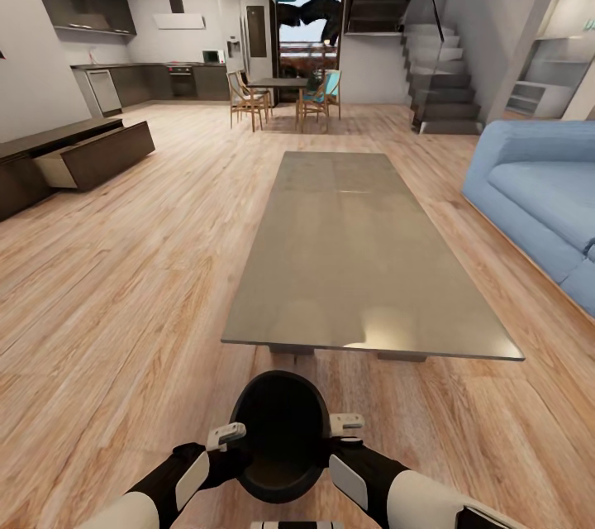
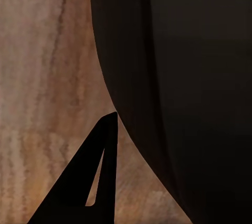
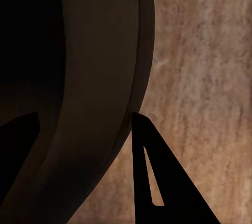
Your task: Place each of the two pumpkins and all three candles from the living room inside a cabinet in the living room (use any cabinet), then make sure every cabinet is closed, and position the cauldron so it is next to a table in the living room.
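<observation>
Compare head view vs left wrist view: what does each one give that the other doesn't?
Head view alone: the whole room, with the grey table ahead, the dark cabinet at left with one drawer pulled open, the blue sofa, both arms with the left gripper and right gripper flanking the cauldron's wide mouth.
Left wrist view alone: a close look at the cauldron's curved outer wall, with one dark fingertip right beside it.
Both: the black cauldron and the wooden floor under it.
</observation>
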You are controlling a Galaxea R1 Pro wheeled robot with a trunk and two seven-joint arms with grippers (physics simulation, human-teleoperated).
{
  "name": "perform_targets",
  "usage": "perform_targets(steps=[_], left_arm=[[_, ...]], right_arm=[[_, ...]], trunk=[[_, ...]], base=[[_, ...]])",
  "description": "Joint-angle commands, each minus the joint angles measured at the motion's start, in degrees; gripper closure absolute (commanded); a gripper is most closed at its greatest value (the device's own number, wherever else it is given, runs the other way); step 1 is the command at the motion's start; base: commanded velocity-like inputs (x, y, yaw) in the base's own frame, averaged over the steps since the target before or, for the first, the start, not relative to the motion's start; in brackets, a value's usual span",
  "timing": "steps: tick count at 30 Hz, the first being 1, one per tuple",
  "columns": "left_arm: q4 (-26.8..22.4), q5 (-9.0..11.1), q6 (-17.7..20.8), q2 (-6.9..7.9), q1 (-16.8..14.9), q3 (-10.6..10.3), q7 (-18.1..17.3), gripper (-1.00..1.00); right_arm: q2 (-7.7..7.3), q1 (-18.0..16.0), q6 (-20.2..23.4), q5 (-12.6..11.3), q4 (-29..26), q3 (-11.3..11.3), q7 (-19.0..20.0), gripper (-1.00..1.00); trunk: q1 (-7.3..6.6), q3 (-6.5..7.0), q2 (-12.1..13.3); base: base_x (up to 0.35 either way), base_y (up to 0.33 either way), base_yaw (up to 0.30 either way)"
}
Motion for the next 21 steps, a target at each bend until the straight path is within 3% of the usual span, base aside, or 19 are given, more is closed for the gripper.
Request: perform_targets(steps=[1, 2, 3, 4, 21], left_arm=[[0.6, 4.4, 0.3, 2.64, 0.0, 0.8, -0.5, 1.00], [0.6, 4.4, 0.3, 2.66, 0.0, 0.9, -0.5, 1.00], [0.6, 4.4, 0.3, 2.66, 0.0, 0.9, -0.5, -1.00], [0.6, 4.3, 0.3, 2.67, 0.0, 0.9, -0.5, -1.00], [0.6, 4.4, 0.4, 2.94, 0.0, 0.9, -0.5, -1.00]], right_arm=[[-0.12, 0.3, -0.8, -0.8, -0.3, -2.8, 3.6, 1.00], [-0.12, 0.3, -0.8, -0.8, -0.3, -2.9, 3.6, 1.00], [-0.12, 0.3, -0.8, -0.8, -0.3, -2.9, 3.6, 1.00], [-0.12, 0.3, -0.8, -0.8, -0.3, -2.9, 3.6, -1.00], [-0.12, 0.3, -0.8, -0.8, -0.3, -2.8, 3.6, -1.00]], trunk=[[0.87, -0.07, 0.0], [0.87, -0.07, 0.0], [0.87, -0.07, 0.0], [0.87, -0.07, 0.0], [0.84, 0.15, 0.0]], base=[[0.000, 0.000, 0.000], [0.000, 0.000, 0.000], [0.000, 0.000, 0.000], [0.000, 0.000, 0.000], [0.000, 0.000, 0.000]])
